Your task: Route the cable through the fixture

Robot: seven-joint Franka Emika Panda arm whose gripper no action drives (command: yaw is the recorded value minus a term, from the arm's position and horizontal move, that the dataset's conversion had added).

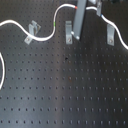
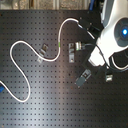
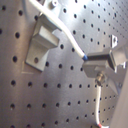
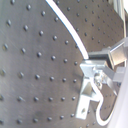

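Observation:
The white cable (image 1: pixel 42 37) runs from the first exterior view's left through the left fixture (image 1: pixel 32 30), past its green band (image 1: pixel 54 22), and up to its red band (image 1: pixel 75 7). My gripper (image 1: pixel 78 14) is shut on the cable next to the blue band, near the right fixture. In the second exterior view the cable (image 2: pixel 20 45) rises to the gripper (image 2: pixel 82 24). In the first wrist view the cable (image 3: pixel 62 31) passes a fixture (image 3: pixel 44 41) into the gripper (image 3: pixel 90 62). The second wrist view shows the cable (image 4: pixel 67 24), gripper (image 4: pixel 90 60) and a fixture (image 4: pixel 90 87).
A third fixture (image 1: pixel 111 36) stands at the first exterior view's right with cable (image 1: pixel 117 35) running past it. The black perforated board (image 1: pixel 65 90) carries everything. The white robot arm (image 2: pixel 112 35) fills the second exterior view's right. Parts mounted on its hand show below it.

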